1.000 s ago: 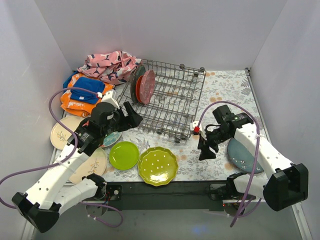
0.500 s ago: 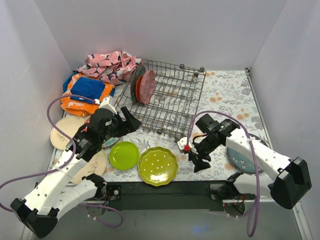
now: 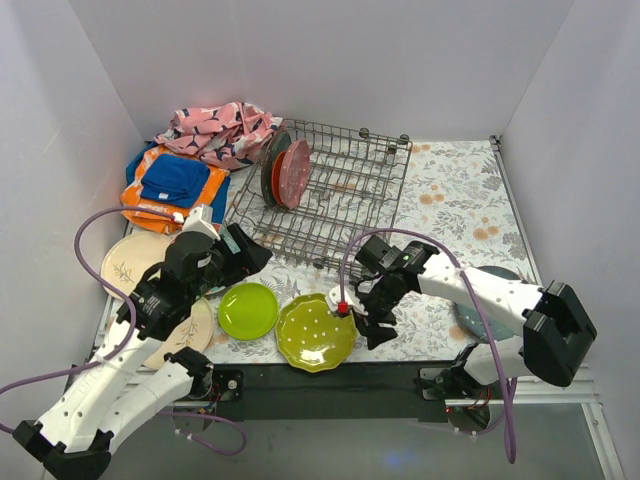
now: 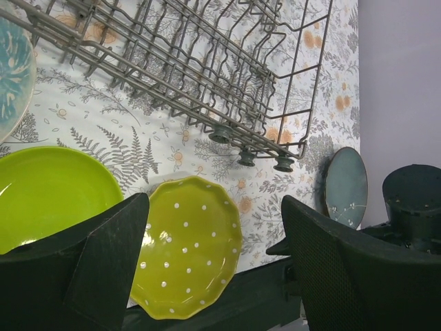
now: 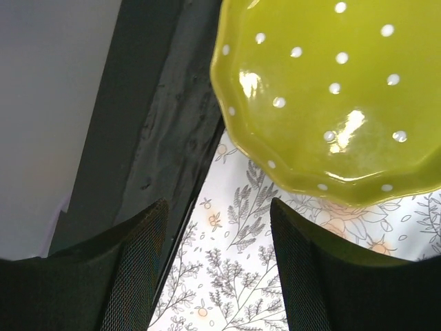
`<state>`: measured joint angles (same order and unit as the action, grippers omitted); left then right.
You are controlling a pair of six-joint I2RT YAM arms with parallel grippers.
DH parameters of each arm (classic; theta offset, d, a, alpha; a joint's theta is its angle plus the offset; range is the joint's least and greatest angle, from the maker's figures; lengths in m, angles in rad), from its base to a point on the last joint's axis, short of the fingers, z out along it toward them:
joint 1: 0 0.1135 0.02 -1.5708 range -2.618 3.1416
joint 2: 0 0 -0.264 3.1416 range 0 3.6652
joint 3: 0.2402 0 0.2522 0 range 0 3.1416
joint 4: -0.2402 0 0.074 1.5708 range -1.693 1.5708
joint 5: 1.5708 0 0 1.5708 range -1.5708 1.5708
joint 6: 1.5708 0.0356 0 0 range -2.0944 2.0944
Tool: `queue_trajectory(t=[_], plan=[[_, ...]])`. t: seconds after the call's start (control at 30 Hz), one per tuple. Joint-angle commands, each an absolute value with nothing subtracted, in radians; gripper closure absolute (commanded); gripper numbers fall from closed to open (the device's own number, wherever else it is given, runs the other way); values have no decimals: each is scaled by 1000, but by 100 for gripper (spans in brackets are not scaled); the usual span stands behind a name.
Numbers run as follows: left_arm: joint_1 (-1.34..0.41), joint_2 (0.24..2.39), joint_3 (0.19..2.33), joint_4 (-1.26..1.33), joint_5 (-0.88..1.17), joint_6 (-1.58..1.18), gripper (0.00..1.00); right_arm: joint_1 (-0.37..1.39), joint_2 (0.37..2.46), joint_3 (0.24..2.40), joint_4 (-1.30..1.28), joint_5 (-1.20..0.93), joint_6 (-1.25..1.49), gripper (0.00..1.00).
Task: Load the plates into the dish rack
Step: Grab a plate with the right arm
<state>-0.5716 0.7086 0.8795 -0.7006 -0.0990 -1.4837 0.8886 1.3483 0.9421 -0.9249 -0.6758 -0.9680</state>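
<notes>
The dish rack (image 3: 335,200) (image 4: 207,69) stands mid-table with a red plate (image 3: 295,172) and a dark one upright at its left end. In front of it lie a lime green dotted plate (image 3: 312,332) (image 4: 186,248) (image 5: 331,89) and a plain lime plate (image 3: 248,310) (image 4: 48,193). My right gripper (image 3: 372,325) (image 5: 219,269) is open and empty, low over the mat just beside the dotted plate's right rim. Above the plain lime plate, my left gripper (image 3: 250,255) (image 4: 213,269) hangs open with nothing in it. A blue-grey plate (image 3: 478,318) (image 4: 346,186) lies at the right.
Cream plates (image 3: 125,262) lie at the left and a teal flower plate (image 4: 10,76) is partly under my left arm. Pink cloth (image 3: 220,130) and orange and blue cloths (image 3: 170,185) sit at the back left. The table's black front edge (image 5: 165,124) runs close to the dotted plate.
My right gripper has swept left from beside the blue-grey plate to the dotted plate's right rim, staying open. The left arm has drawn back slightly towards the near left.
</notes>
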Motion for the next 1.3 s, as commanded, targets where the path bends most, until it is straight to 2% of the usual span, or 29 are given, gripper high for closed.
queue_trajectory(t=[0.0,0.3,0.5,0.67,1.07,1.27], plan=[[-569,687,865,-742,-141,-1509,24,910,1387,989,-828,-661,-885,33],[-569,707,865,-747,-147,-1512,24,919,1425,962,-623,-563,-707,32],[-569,696,838,-726,-135,-1543,24,971,1347,833,-604,-558,-874,32],[-569,698,793,-666,-91,-1585,23,1022,1214,712,-555,-558,-1115,30],[-569,700,706,-623,-2,-1678,23,1199,1295,654,-356,-399,-1138,33],[-569,696,683,-626,41,-1713,23,1258,1302,601,-304,-331,-1157,41]])
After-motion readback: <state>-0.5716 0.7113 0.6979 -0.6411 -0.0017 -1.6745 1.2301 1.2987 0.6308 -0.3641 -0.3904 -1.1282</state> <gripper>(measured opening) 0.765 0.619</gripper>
